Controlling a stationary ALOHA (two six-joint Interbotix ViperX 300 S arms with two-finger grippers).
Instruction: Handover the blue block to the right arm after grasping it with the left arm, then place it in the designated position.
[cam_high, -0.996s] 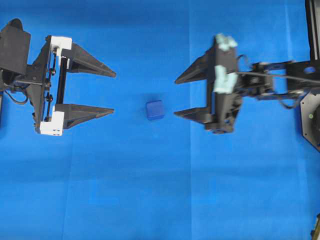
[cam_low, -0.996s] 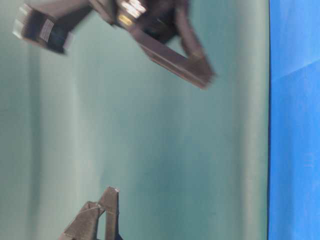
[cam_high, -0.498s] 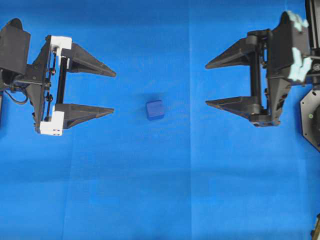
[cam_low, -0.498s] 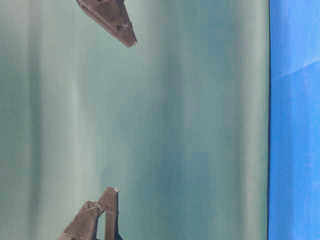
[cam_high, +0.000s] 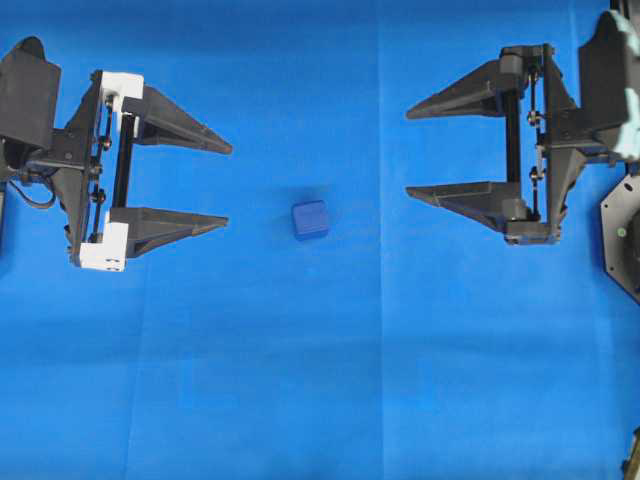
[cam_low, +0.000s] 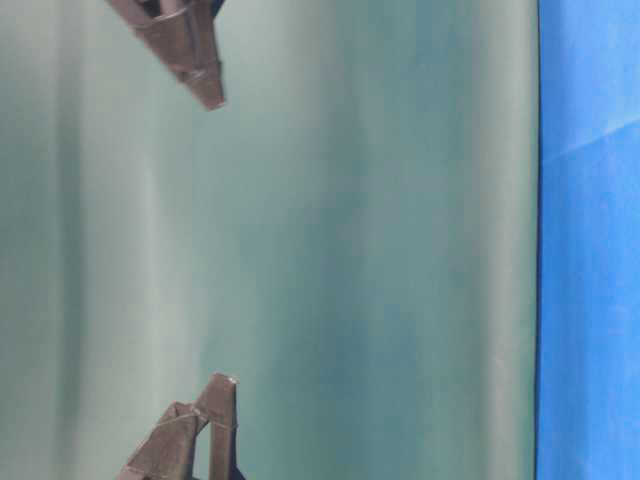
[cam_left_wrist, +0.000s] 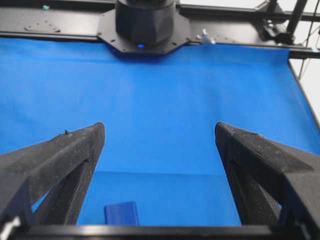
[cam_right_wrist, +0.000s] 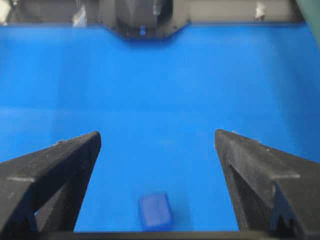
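The blue block (cam_high: 310, 220) lies on the blue cloth (cam_high: 300, 380) between the two arms, with nothing touching it. My left gripper (cam_high: 229, 185), the one with white brackets, stands open to the block's left, about a finger's length away. The right arm's all-black gripper (cam_high: 407, 152) is open to the block's right and a little farther back. In the left wrist view the block (cam_left_wrist: 121, 214) sits low, near the left finger of the open gripper (cam_left_wrist: 160, 127). In the right wrist view the block (cam_right_wrist: 156, 211) sits low between the open fingers (cam_right_wrist: 235, 150). No mark for the designated position shows.
The right arm's base (cam_high: 620, 235) stands at the right edge of the cloth. The table-level view shows a green backdrop (cam_low: 350, 250), one black fingertip (cam_low: 205, 90) at the top and another (cam_low: 222, 385) at the bottom.
The right gripper has drawn back to the right and slightly up, away from the block, still open. The left gripper and the block have not moved.
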